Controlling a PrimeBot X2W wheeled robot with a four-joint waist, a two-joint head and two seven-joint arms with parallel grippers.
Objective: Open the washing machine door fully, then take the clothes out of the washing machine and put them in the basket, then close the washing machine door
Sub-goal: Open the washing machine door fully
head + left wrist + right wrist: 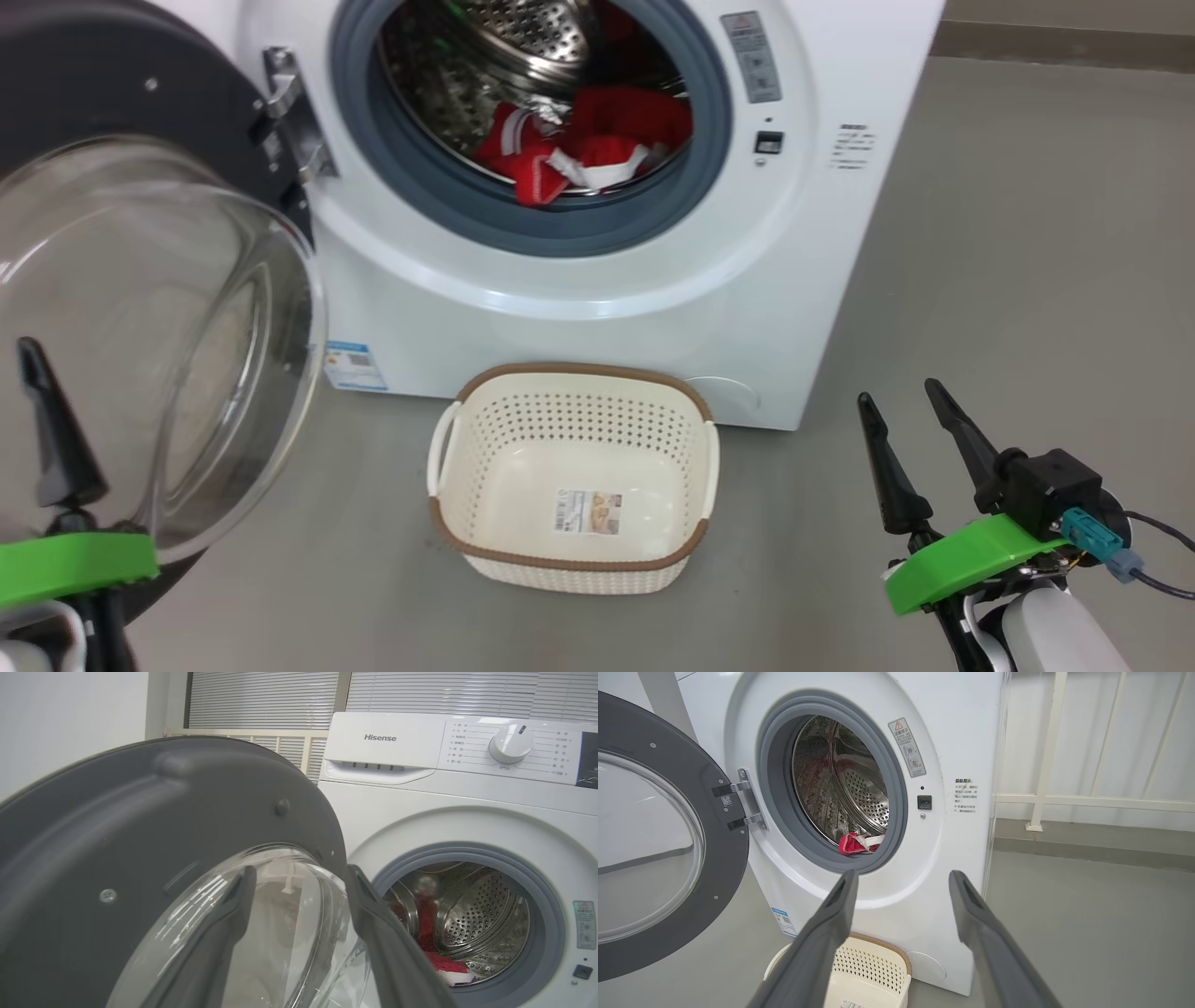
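Locate the left claw (300, 873) at the lower left of the head view. Its fingers stand wide apart and grip nothing, just in front of the clear glass bowl of the washing machine door (131, 84). Locate the right claw (900, 392) at the lower right. Its jaws are also wide and empty, above the grey floor (980, 280).

The door hangs swung open to the left on its hinge (291, 121). Between the claws, the basket (579, 371) sits on the floor with its paper label (588, 512) in plain view. It stands directly in front of the washing machine (607, 317), below the opening.

Beyond it, observe the clothes (607, 140). They are red fabric with white trim, lying low in the steel drum (467, 84), close behind the grey rubber ring (560, 229).
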